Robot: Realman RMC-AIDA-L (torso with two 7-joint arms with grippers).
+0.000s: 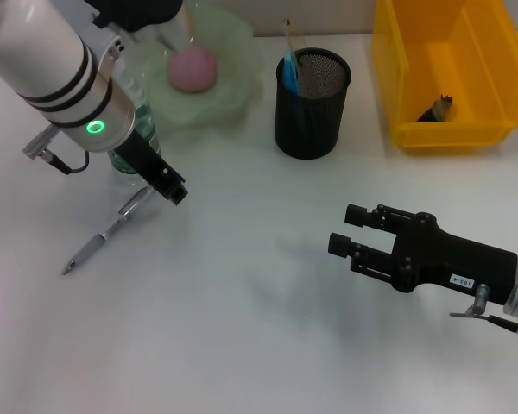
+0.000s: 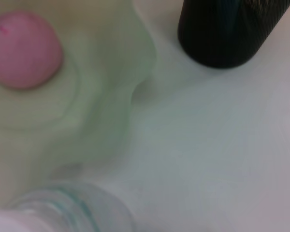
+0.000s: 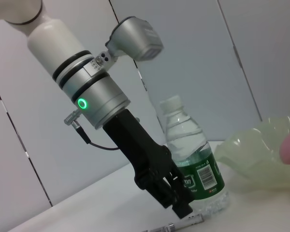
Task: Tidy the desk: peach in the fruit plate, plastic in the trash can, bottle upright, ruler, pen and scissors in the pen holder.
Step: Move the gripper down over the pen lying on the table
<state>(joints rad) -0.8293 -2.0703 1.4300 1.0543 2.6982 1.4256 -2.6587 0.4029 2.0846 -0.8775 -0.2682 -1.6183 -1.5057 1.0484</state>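
Observation:
The pink peach [image 1: 194,67] lies in the pale green fruit plate [image 1: 242,86]. A clear bottle [image 1: 143,116] with a green label stands upright beside the plate, under my left arm. My left gripper [image 1: 170,186] reaches down past the bottle, just above the top end of the silver pen [image 1: 108,233] lying on the table. The black mesh pen holder [image 1: 311,103] holds a clear ruler [image 1: 292,34] and blue-handled scissors [image 1: 291,73]. A dark piece of plastic [image 1: 436,110] lies in the yellow bin [image 1: 397,86]. My right gripper [image 1: 344,229] hovers open and empty at the front right.
In the right wrist view, the left gripper [image 3: 181,205] stands in front of the bottle [image 3: 191,159], with the pen [image 3: 183,223] below it. The left wrist view shows the peach [image 2: 24,48], plate [image 2: 106,96] and pen holder [image 2: 227,29] close by.

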